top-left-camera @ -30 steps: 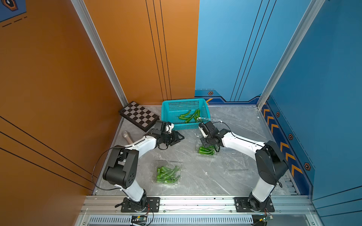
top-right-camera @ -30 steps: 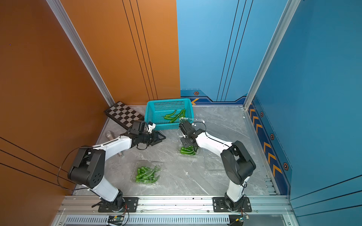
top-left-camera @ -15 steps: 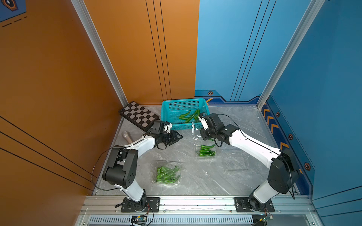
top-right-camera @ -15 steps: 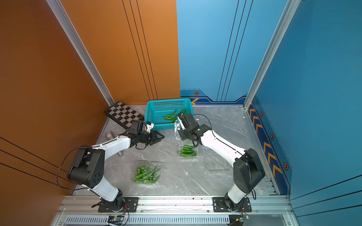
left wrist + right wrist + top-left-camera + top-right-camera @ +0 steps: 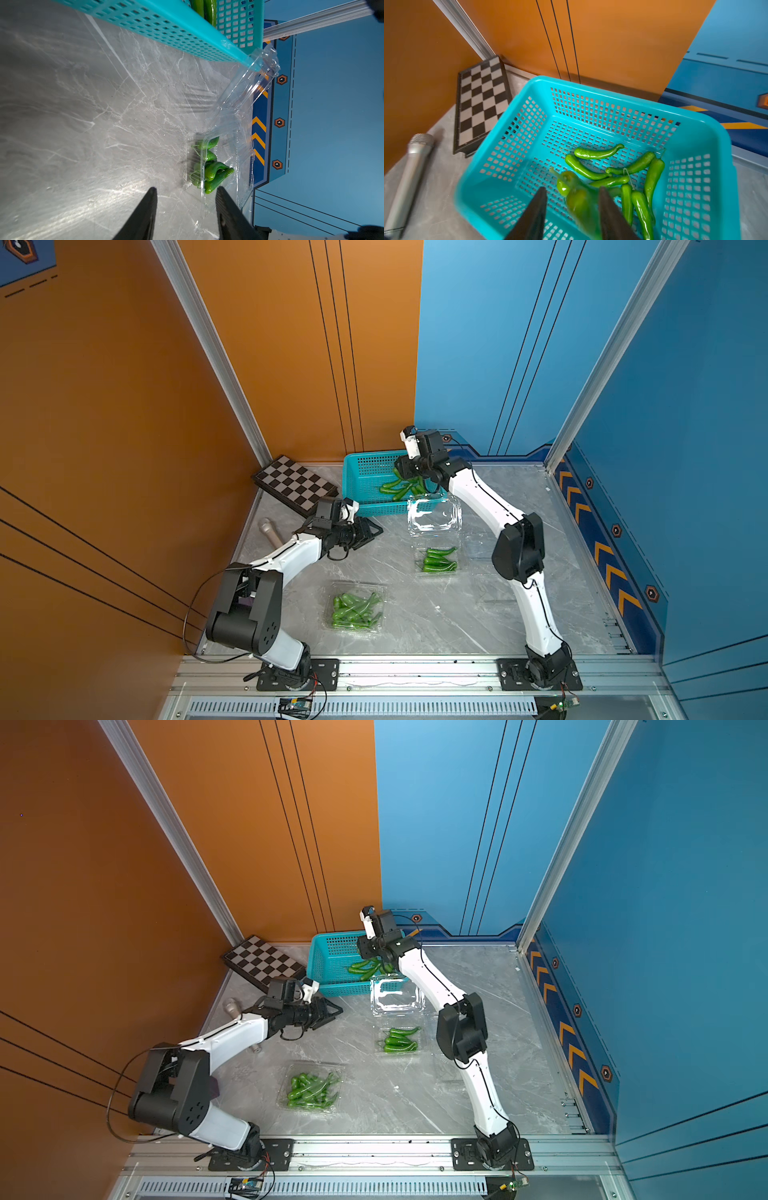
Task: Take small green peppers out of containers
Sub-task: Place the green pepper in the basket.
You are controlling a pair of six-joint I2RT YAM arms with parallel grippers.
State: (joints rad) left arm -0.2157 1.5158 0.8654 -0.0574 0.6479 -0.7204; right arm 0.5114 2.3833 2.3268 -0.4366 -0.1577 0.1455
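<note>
Since a second ago, my right arm has swung from the open clamshell (image 5: 434, 514) to the teal basket (image 5: 695, 124) at the surface's far edge. Right jaws spread, a blurred pepper (image 5: 581, 203) loose between them; left jaws spread, empty. The remaining peppers (image 5: 438, 562) look light, glossy and slippery, so pinch mid-body, gently.

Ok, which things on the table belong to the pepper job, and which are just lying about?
Job:
small green peppers
open container
closed container
teal basket, already holding peppers

Lying about:
chessboard
microphone

White arm links (image 5: 291, 558), black joints (image 5: 517, 547), looping black cables (image 5: 185, 626), black-fingered left end effector (image 5: 185, 188)
</note>
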